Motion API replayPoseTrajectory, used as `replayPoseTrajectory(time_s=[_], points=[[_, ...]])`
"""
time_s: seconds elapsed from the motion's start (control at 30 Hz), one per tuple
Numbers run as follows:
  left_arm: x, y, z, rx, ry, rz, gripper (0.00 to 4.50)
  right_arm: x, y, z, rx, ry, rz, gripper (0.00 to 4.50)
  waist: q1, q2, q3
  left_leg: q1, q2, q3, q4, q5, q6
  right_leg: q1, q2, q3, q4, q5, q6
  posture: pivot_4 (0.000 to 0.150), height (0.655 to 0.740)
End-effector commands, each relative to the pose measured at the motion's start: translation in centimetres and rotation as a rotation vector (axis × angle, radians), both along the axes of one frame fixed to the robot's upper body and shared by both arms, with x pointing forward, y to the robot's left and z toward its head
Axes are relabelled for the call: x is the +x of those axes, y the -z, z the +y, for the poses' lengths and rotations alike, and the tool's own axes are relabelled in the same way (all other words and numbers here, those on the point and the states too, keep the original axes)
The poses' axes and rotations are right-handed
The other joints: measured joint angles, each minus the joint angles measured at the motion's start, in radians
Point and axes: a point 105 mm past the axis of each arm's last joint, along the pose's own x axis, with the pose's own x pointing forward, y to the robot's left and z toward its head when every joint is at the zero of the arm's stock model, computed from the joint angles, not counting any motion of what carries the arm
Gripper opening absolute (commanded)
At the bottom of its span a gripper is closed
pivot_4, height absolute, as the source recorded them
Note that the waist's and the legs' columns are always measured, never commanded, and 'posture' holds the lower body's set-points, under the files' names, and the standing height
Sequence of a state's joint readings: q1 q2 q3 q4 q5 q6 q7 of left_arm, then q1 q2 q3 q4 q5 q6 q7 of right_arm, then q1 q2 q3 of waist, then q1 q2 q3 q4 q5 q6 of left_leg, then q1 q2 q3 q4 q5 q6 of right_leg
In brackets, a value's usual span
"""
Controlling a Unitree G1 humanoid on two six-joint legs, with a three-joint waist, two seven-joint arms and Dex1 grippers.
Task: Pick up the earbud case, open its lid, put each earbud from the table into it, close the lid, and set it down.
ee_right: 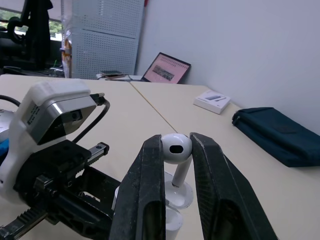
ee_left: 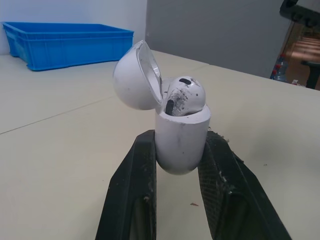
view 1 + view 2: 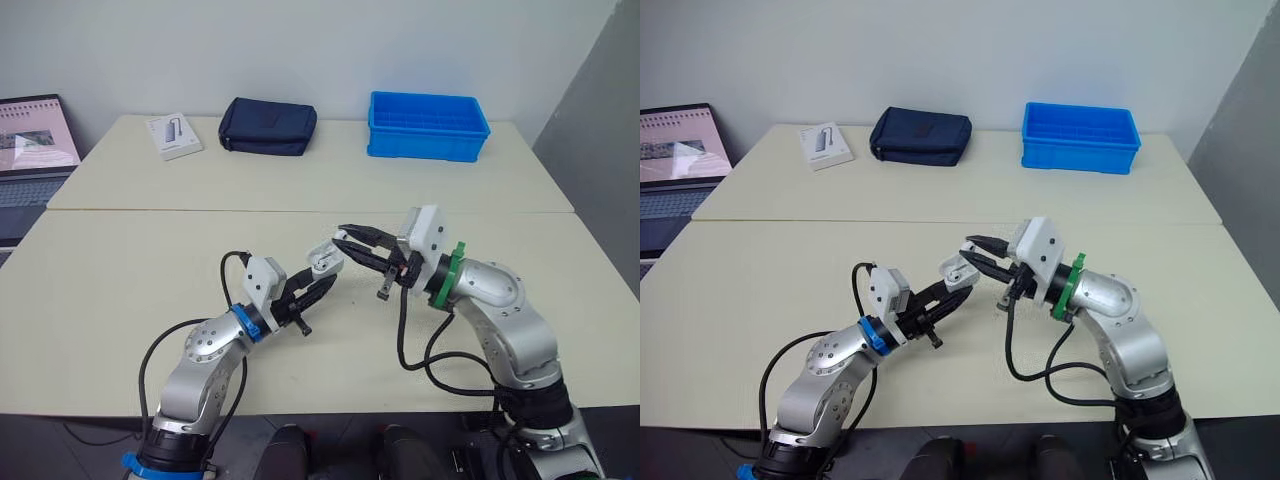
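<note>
My left gripper [image 3: 318,283] is shut on the white earbud case [image 2: 181,137], held above the table with its lid [image 2: 135,77] hinged open. One white earbud [image 2: 184,96] sits in the case, its head sticking out. My right gripper [image 3: 343,240] is shut on a second white earbud [image 1: 176,150], pinched by its head with the stem pointing down. That earbud hangs just above the open case [image 1: 175,200], and the two grippers nearly meet over the near table.
A blue crate [image 3: 427,125] stands at the back right of the far table. A dark blue pouch [image 3: 268,126] and a white box [image 3: 174,135] lie at the back. A laptop [image 3: 32,150] sits at the far left. A seam [image 3: 300,211] joins the two tables.
</note>
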State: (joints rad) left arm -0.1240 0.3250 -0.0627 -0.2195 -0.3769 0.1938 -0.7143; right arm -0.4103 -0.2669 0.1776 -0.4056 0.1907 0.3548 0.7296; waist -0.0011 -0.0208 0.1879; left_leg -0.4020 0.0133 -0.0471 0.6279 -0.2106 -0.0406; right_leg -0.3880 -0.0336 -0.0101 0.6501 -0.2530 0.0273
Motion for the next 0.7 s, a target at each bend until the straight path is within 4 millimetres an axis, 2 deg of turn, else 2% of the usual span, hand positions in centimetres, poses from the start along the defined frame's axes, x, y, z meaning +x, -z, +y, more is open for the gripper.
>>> replayPoseTrajectory(time_s=[0.03, 0.37, 0.7], points=[[-0.2, -1.0, -0.5, -0.021, 0.026, -0.037, 0.78, -0.2, -0.1, 0.5, 0.026, 0.012, -0.049, 0.41, 0.000, 0.000, 0.000, 0.000, 0.000, 0.000, 0.000, 0.000, 0.000, 0.000, 0.000, 0.000, 0.000, 0.000, 0.000, 0.150, 0.7400], [-0.3, -1.1, -0.6, -0.025, 0.033, -0.038, 0.78, 0.4, 1.7, 1.1, 0.033, 0.025, -0.029, 0.41, -0.001, 0.000, 0.000, 0.000, 0.000, 0.000, 0.000, 0.000, 0.000, 0.000, 0.000, 0.000, 0.001, 0.000, 0.000, 0.150, 0.7400], [-0.3, -1.2, -0.5, -0.024, 0.034, -0.040, 0.78, 1.2, 3.4, 0.3, -0.016, 0.081, -0.027, 0.41, -0.001, 0.000, 0.000, 0.000, 0.000, 0.000, 0.000, 0.000, 0.000, 0.000, 0.000, 0.000, 0.000, 0.000, 0.000, 0.150, 0.7400]])
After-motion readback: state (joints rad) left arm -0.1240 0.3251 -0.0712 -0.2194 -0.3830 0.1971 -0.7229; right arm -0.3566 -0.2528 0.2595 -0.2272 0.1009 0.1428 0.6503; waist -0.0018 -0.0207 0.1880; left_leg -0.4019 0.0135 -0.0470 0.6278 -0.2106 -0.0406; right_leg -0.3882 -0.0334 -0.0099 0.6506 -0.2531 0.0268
